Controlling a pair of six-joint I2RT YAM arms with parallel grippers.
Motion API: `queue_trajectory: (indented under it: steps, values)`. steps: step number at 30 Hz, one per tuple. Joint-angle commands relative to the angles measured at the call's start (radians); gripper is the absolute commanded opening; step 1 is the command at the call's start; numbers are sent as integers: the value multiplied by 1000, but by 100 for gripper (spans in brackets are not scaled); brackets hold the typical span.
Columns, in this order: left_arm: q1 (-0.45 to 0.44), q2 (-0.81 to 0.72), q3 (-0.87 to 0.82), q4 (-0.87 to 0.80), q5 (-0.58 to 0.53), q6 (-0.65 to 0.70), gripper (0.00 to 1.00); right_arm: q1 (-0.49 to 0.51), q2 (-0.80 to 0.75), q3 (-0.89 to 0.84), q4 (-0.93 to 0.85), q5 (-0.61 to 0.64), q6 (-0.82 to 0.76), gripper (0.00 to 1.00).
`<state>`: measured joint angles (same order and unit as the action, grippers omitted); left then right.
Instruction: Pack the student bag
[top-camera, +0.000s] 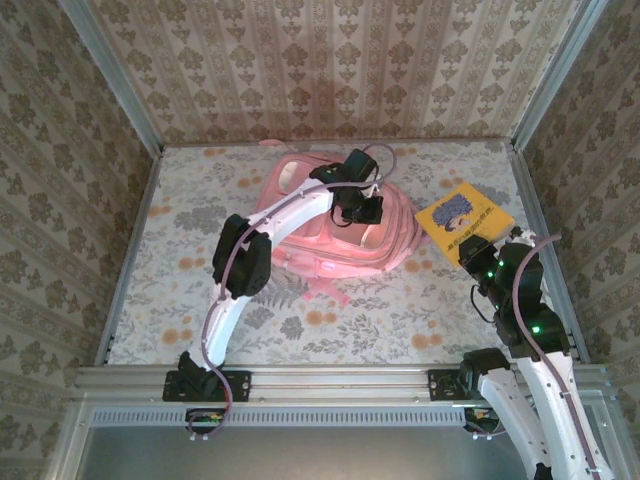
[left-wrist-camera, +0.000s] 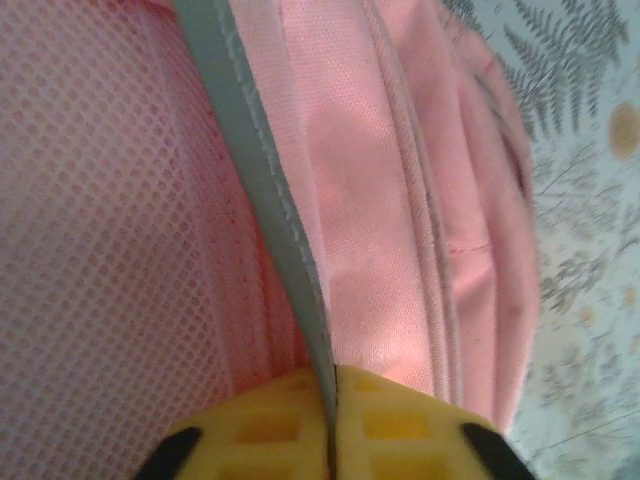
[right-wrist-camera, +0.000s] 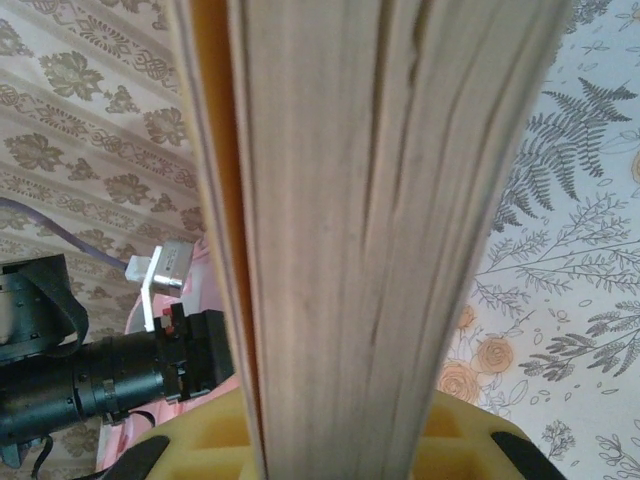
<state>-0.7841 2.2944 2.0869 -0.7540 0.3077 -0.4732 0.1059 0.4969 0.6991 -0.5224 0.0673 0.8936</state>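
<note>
The pink student bag (top-camera: 300, 245) lies in the middle of the table with its top opening toward the right. My left gripper (top-camera: 362, 212) pinches the bag's upper side. In the left wrist view the yellow pads of my left gripper (left-wrist-camera: 332, 400) are shut on the grey edge strip (left-wrist-camera: 262, 190) of the bag, with pink mesh lining (left-wrist-camera: 100, 250) on the left and outer fabric (left-wrist-camera: 380, 200) on the right. My right gripper (top-camera: 478, 258) is shut on a yellow-covered book (top-camera: 462, 218), held right of the bag. The book's page edges (right-wrist-camera: 370, 220) stand upright between the pads of my right gripper (right-wrist-camera: 340, 440).
The floral tablecloth (top-camera: 200, 230) is bare left of and in front of the bag. Patterned walls (top-camera: 330, 60) enclose the table at the back and both sides. In the right wrist view the left arm's black wrist (right-wrist-camera: 90, 385) sits left of the book.
</note>
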Motion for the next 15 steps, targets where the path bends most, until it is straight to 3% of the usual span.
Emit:
queue_trajectory:
  steps: [1,15]
  values:
    - [-2,6,52,-90,-90,55,0,5,-23,34,70,-22,11,0]
    - [38,-219,75,-123,-25,105,0,8,2,145,-38,33,-43,0]
